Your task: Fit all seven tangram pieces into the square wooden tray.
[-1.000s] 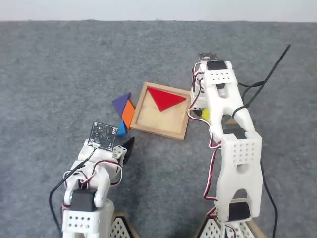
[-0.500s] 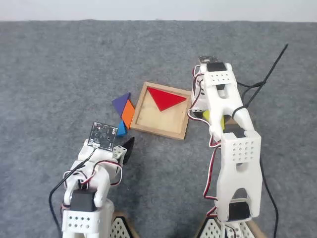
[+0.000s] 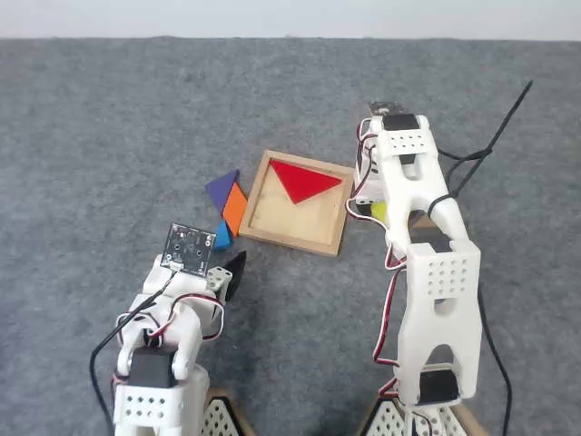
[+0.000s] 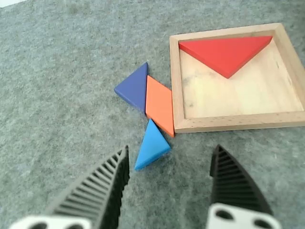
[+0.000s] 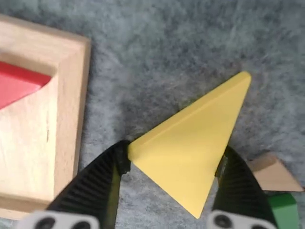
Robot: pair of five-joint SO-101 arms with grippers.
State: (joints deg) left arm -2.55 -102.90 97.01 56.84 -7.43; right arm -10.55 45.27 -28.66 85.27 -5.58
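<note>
- The table (image 3: 109,118) has a grey felt-like cover, so we think flat pieces will not slide easily on it.
- The wooden tray (image 3: 289,242) lies between the two arms. The red triangle (image 3: 303,180) sits inside it, along the far side.
- The yellow triangle (image 5: 193,157) is just beside the tray's outer rim, clamped across its thin edges by the right hand (image 5: 172,160). We judge it light, stiff and smooth, so the edges are the good place to grip.
- The orange parallelogram (image 4: 159,105) touches the opposite rim, with the purple triangle (image 4: 134,88) against it.
- The blue triangle (image 4: 151,147) lies near the left hand (image 4: 171,152), which stands wide and empty.
</note>
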